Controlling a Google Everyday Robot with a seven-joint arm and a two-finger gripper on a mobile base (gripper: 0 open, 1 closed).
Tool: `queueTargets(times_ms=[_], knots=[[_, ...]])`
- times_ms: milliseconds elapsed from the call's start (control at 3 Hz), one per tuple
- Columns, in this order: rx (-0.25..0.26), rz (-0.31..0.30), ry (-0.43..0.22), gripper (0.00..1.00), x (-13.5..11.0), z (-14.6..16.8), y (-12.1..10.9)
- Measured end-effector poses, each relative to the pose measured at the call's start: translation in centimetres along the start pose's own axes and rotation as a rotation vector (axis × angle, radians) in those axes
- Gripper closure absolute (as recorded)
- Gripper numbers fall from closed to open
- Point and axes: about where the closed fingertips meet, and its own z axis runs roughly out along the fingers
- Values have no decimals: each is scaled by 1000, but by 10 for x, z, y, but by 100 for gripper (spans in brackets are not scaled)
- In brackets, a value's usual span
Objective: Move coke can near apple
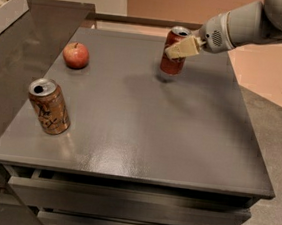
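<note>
The coke can (172,57), dark red with a silver top, is held upright just above the grey table (140,119) at the far middle. My gripper (179,47) reaches in from the upper right and is shut on the can's upper part. The near finger (183,47) lies across the can's side. The apple (76,55), small, round and red, rests on the table at the far left, well to the left of the can.
A brown-orange can (49,106) with dark markings stands upright near the table's left front. A dark counter (22,46) adjoins the table on the left. Drawers (121,203) run below the front edge.
</note>
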Motion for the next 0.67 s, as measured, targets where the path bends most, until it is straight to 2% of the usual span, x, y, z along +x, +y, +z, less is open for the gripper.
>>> queueTargets(times_ms=[333,667], knots=[[-91,-80,-22,100,-29,26,34],[-158,-186,-13,100,-49,56,72]])
